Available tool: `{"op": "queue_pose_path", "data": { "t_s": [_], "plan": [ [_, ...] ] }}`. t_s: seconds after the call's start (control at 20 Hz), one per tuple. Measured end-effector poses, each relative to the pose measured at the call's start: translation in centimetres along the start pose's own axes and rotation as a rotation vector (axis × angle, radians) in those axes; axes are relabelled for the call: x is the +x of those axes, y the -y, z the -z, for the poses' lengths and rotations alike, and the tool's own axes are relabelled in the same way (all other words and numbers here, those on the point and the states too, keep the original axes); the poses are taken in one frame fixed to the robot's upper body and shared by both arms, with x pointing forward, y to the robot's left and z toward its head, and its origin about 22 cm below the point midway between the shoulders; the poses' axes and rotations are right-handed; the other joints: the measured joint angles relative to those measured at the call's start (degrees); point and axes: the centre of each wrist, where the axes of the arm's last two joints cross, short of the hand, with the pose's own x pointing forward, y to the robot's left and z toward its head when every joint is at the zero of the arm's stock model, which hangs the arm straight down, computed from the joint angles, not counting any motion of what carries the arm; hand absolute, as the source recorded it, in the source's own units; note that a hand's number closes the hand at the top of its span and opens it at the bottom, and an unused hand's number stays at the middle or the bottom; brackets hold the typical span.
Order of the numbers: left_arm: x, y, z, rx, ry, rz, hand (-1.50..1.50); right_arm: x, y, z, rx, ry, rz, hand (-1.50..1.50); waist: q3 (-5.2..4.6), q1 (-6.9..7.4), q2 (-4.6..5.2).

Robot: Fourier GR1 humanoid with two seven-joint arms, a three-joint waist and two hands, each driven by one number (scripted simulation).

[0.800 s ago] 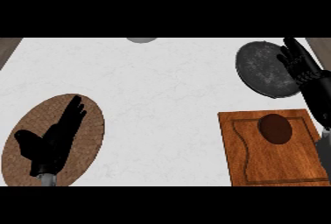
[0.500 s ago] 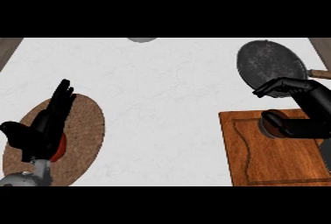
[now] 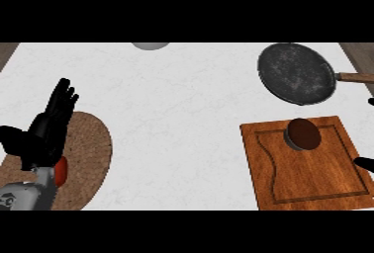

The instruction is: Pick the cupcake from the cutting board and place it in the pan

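Note:
The cupcake [image 3: 302, 134], dark brown on top with a pale wrapper, stands on the far part of the wooden cutting board [image 3: 300, 173] at the right. Beyond the board lies the round dark pan [image 3: 296, 73], its wooden handle [image 3: 355, 77] pointing right. Nothing touches the cupcake. Only small black bits of my right hand [image 3: 365, 163] show at the right edge, beside the board. At the left, my left hand [image 3: 45, 132] rests open over a brown mat, fingers pointing up.
A round woven brown mat [image 3: 91, 158] lies at the left, with a small red thing [image 3: 61, 170] on it next to my left forearm. A grey rounded object [image 3: 150, 45] sits at the counter's far edge. Bare white counter lies between mat and board.
My right hand has pulled away from above the cupcake to the right edge, leaving the cupcake uncovered on the board. The left hand stays open over the mat.

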Motion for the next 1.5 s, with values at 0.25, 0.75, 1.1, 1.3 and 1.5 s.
{"op": "queue_pose_path", "data": {
  "t_s": [0.25,0.75,1.1,1.3,1.5],
  "plan": [
    [-0.4,-0.5,0.7,-0.002,0.004,0.006,0.0,2.0,6.0,-2.9,0.076,-0.018,-0.199,-1.5,-0.19,0.41,-0.18],
    [-0.7,0.4,1.9,-0.022,0.007,0.002,0.0,9.9,9.3,0.6,0.276,-0.085,-0.444,-1.5,-0.32,1.25,-0.32],
    [-0.4,1.0,2.1,-0.034,0.013,0.006,0.0,12.5,6.5,3.2,0.304,-0.097,-0.491,-1.5,-0.31,2.16,-0.21],
    [0.0,0.9,2.0,-0.036,0.012,0.0,0.0,13.0,4.2,4.1,0.372,-0.094,-0.444,-1.5,-0.29,2.39,-0.19],
    [0.4,0.9,2.1,-0.032,0.016,0.002,0.0,13.1,2.0,3.9,0.417,-0.09,-0.42,-1.5,-0.28,2.29,-0.19]
  ]
}}
